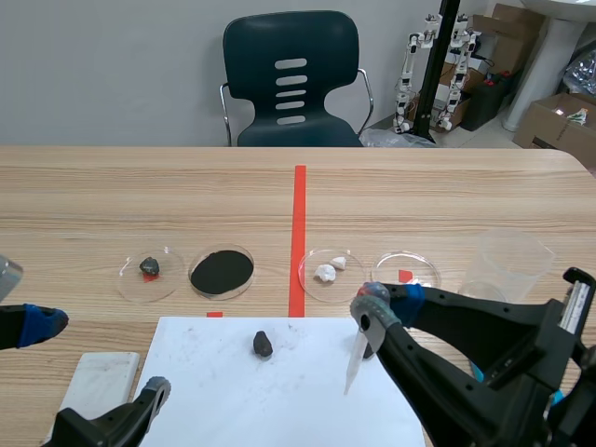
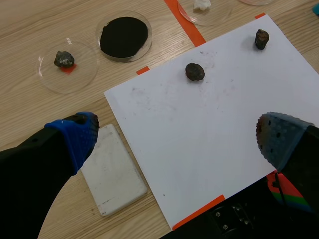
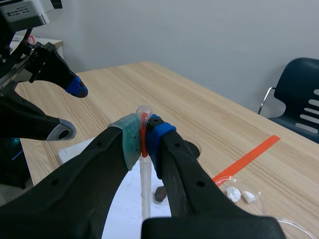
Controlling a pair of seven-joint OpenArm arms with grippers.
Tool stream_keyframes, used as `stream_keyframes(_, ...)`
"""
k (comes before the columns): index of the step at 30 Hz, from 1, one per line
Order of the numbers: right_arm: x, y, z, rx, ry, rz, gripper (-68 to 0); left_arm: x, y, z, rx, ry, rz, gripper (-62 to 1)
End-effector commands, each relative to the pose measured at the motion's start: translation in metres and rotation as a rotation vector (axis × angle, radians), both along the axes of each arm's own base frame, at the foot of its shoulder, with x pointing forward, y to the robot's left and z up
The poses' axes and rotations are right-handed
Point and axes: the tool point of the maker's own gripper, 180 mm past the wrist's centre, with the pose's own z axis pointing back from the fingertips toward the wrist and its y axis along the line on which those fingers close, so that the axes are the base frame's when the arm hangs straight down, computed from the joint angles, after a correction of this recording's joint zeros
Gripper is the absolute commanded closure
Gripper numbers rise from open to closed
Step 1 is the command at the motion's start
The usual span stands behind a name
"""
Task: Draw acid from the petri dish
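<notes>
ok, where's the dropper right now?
Scene view, right of centre: the dropper hangs tip-down in the right gripper over the white sheet, near the rightmost dish.

Bright even light; soft short shadows on white sheet (image 2: 209,129).

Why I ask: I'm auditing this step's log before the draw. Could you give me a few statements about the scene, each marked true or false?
1. The right gripper is shut on the pipette. True.
2. The left gripper grips a dark stone. False: it is open and empty, above the white sheet.
3. The pipette's tip is dipped into a petri dish. False: it hangs over the white sheet.
4. The dish of black material lies to the left of the red tape line. True.
</notes>
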Motion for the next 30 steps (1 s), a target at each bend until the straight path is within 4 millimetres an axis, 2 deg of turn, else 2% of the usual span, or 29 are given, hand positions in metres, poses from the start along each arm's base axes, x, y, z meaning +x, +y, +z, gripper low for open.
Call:
stream_keyframes(1, 0.002, -0.003, 0.009, 0.023, -0.028, -0.005, -1.1, 0.0, -0.004, 0.005, -0.023, -0.014, 0.0, -62.3)
stream_keyframes(22, 0.005, -0.006, 0.008, 0.007, -0.029, -0.016, -1.1, 0.0, -0.004, 0.005, -0.023, -0.014, 0.0, -62.3)
stream_keyframes(30, 0.026, -0.028, 0.01, -0.035, -0.064, -0.134, -1.1, 0.0, -0.004, 0.005, -0.023, -0.014, 0.0, -62.3)
